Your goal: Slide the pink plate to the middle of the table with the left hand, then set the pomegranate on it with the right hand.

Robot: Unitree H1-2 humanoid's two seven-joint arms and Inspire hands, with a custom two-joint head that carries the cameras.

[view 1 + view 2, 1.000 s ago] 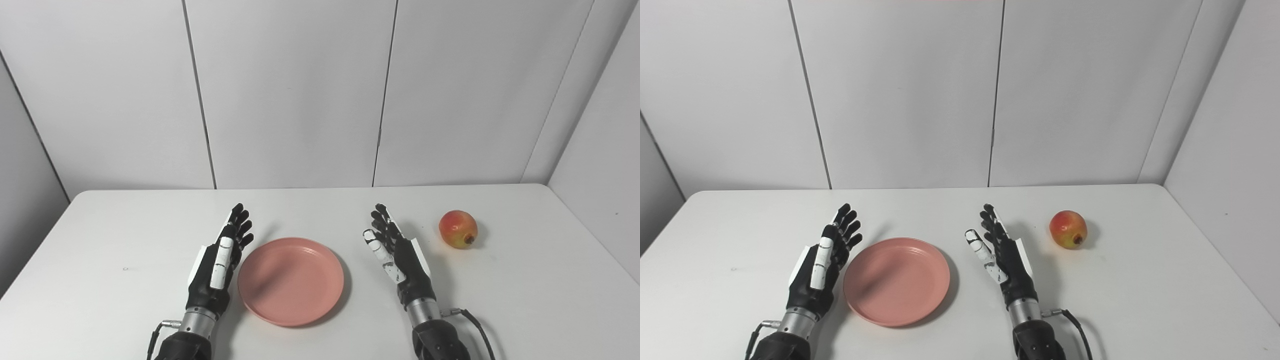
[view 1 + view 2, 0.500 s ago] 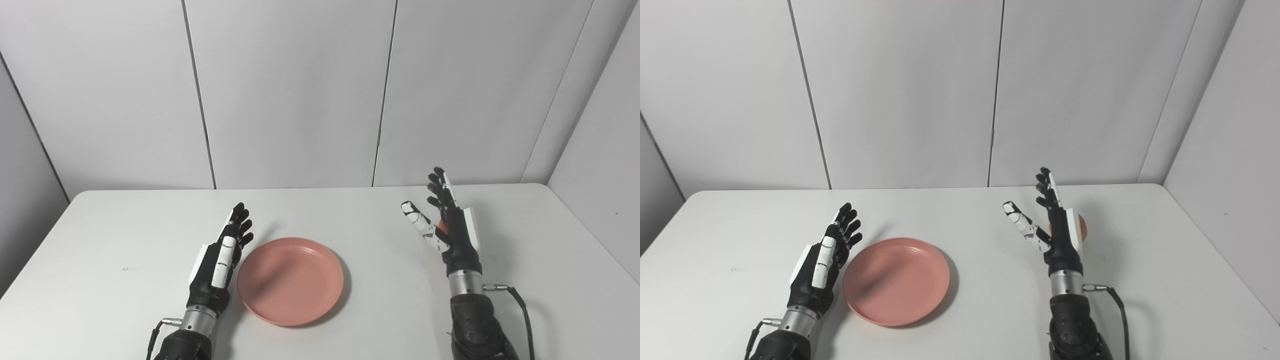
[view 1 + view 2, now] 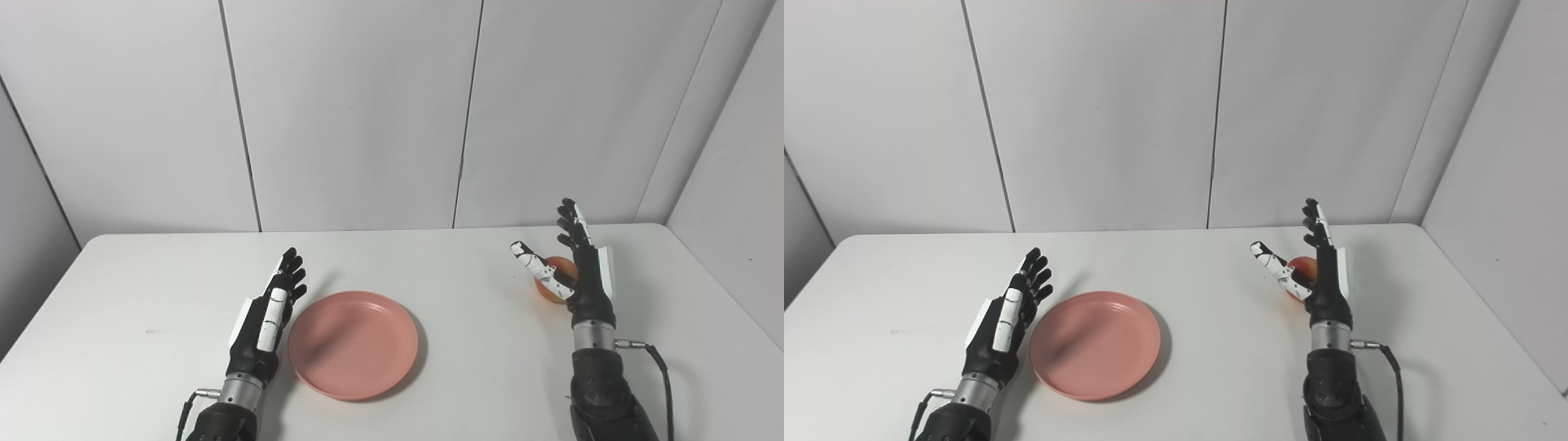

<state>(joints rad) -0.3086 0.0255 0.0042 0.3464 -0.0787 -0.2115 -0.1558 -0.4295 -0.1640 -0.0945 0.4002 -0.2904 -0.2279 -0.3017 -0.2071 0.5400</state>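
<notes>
While the red-yellow pomegranate (image 3: 558, 277) was partly hidden by the spread, empty right hand (image 3: 579, 269), the left hand (image 3: 269, 315) was held spread beside the pink plate (image 3: 353, 343).

left robot hand (image 3: 264, 318) flat, spread; right robot hand (image 3: 579, 269) raised, spread.

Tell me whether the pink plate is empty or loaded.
Empty. The pink plate shows only bare surface; the pomegranate sits off to its right, behind the open right hand.

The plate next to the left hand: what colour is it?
The plate is plain salmon pink, no pattern. It shows best in the left eye view.
</notes>
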